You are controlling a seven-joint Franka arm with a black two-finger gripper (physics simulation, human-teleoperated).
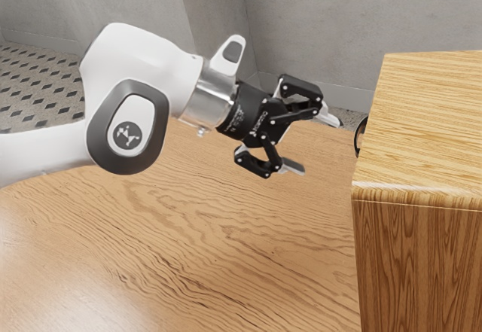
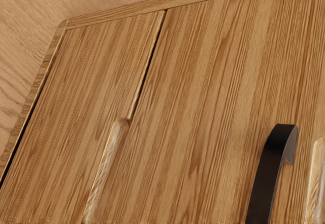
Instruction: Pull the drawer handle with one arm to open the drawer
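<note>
Since our gripper hung wide open, the handle apart at its three o'clock, we judged it must straddle that handle squarely before closing and pulling.

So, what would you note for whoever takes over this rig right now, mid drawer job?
Gripper: open, holding nothing, in the air short of the cabinet, not touching it.
Handle: black, on the cabinet's front, facing the gripper, untouched.
Drawer front: looks flush with the panel beside it, so apparently shut.
Done: hand lined up toward the front, nothing more.
Left: reach the handle, close on it, pull the drawer out.
</note>
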